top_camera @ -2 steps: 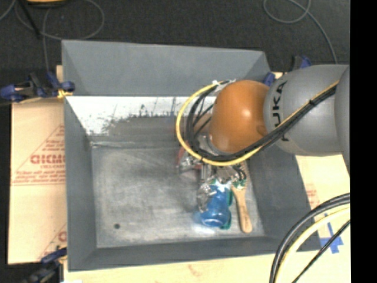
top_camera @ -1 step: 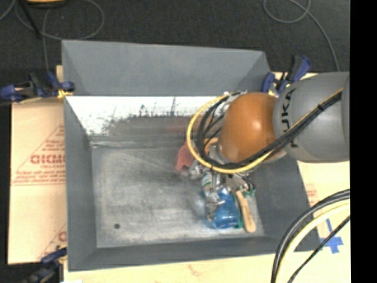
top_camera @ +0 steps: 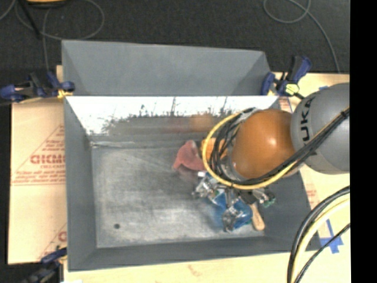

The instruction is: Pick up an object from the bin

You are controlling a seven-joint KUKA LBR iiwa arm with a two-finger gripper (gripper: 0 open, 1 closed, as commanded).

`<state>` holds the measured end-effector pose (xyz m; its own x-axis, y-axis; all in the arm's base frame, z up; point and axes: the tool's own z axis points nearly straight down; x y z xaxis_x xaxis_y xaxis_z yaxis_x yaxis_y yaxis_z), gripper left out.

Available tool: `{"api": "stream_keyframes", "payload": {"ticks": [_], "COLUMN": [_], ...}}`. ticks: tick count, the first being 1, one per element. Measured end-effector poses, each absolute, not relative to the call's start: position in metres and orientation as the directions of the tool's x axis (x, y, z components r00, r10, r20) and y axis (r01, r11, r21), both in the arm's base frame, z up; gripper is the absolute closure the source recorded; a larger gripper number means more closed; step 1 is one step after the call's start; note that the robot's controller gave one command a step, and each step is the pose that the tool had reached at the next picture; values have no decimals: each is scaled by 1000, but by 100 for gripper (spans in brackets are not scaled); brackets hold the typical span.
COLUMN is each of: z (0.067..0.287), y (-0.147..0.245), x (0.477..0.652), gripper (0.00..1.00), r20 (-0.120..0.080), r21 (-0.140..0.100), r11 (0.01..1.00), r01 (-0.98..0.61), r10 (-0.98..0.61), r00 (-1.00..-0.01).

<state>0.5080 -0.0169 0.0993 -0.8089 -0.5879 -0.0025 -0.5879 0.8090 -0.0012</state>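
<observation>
My gripper [top_camera: 217, 194] reaches down into the right part of the bin, just below the arm's orange cover. It stands over a blue thing [top_camera: 226, 215] that lies near the bin's front right; I cannot tell whether they touch. A tan, stick-like piece [top_camera: 257, 219] lies just right of the blue thing. A small green bit [top_camera: 268, 201] shows beside the gripper's right side. A pink, soft-looking thing [top_camera: 188, 155] lies up and to the left of the gripper, partly hidden by the cover and cables.
The arm with its orange cover and looped cables hangs over the bin's right side and hides what is below it. The bin's floor stretches bare to the left, with a small dark spot [top_camera: 116, 226] near the front left.
</observation>
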Motion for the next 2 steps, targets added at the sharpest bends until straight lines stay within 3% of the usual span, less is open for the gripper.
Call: {"api": "stream_keyframes", "payload": {"ticks": [1, 2], "z": [92, 89], "y": [-38, -81], "x": [503, 554], "gripper": [0, 0], "r20": [1, -2], "r21": [2, 1], "r11": [719, 658], "r01": [-695, -753], "r10": [-695, -753], "r00": [-719, -658]}}
